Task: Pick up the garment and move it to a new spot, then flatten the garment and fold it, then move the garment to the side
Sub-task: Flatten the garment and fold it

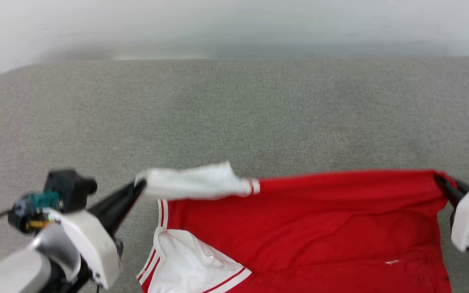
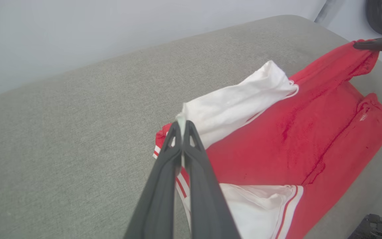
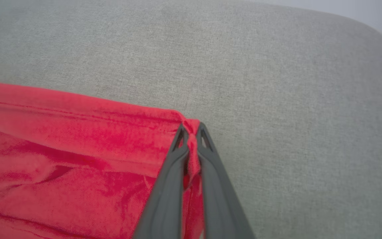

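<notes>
My left gripper (image 1: 140, 186) is closed on the tip of the white sleeve (image 1: 193, 183), and my right gripper (image 1: 439, 179) is closed on a red corner. The garment (image 1: 320, 219) spans between them over the grey cushion (image 1: 234, 114). Risk: both pinches hold little cloth, so uneven pulling could slip a corner free.
</notes>
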You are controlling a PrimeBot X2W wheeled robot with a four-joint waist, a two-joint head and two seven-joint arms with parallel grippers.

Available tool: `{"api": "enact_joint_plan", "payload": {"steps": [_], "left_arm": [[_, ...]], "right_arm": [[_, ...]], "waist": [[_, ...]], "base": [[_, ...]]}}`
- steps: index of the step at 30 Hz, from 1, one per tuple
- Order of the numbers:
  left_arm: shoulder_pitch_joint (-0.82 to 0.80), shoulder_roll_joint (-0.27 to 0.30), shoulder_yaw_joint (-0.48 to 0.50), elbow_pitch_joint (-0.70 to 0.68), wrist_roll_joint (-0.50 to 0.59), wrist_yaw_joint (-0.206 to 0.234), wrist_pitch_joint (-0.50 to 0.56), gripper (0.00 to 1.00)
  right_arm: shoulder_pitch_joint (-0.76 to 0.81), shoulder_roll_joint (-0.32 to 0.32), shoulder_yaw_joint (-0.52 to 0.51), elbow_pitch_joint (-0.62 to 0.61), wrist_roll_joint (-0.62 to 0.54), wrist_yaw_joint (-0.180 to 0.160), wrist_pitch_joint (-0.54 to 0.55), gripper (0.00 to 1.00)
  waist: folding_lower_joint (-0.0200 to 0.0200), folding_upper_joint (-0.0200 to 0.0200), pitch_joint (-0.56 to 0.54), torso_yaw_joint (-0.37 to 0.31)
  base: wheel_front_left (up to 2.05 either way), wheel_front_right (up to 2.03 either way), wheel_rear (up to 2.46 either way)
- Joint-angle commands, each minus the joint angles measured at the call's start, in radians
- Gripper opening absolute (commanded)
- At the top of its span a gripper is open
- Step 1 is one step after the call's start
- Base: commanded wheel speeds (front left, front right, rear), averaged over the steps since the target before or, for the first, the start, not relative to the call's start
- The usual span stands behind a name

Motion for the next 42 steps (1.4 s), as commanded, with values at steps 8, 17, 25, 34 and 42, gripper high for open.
{"api": "enact_joint_plan", "payload": {"steps": [8, 17, 25, 34, 42], "left_arm": [[0.167, 0.033, -0.055, -0.029, -0.031, 0.050, -0.019, 0.00], [0.230, -0.042, -0.140, 0.082, -0.048, 0.023, 0.012, 0.00], [0.194, -0.108, -0.200, 0.206, 0.017, -0.014, 0.026, 0.00], [0.186, -0.155, -0.230, 0.279, 0.054, -0.029, 0.003, 1.00], [0.212, -0.152, -0.132, 0.184, 0.034, 0.052, -0.141, 1.00]], "right_arm": [[0.199, 0.009, -0.038, -0.117, 0.004, -0.001, 0.011, 0.00], [0.281, -0.062, 0.043, -0.144, -0.019, -0.001, 0.051, 0.00], [0.271, -0.128, 0.153, -0.112, -0.048, -0.001, 0.057, 0.00], [0.211, -0.115, 0.230, -0.068, -0.016, -0.001, 0.028, 1.00], [0.248, -0.116, 0.136, -0.155, 0.050, -0.001, 0.057, 1.00]], "waist": [[0.0001, -0.0001, -0.020, 0.003], [0.0001, -0.0001, -0.011, -0.001], [0.0001, -0.0001, -0.009, -0.002], [0.0001, -0.0001, -0.041, -0.004], [0.0001, -0.0001, -0.116, 0.001]], "base": [[0.00, 0.00, 0.00], [0.00, 0.00, 0.00], [0.00, 0.00, 0.00], [0.00, 0.00, 0.00], [0.00, 0.00, 0.00]]}}
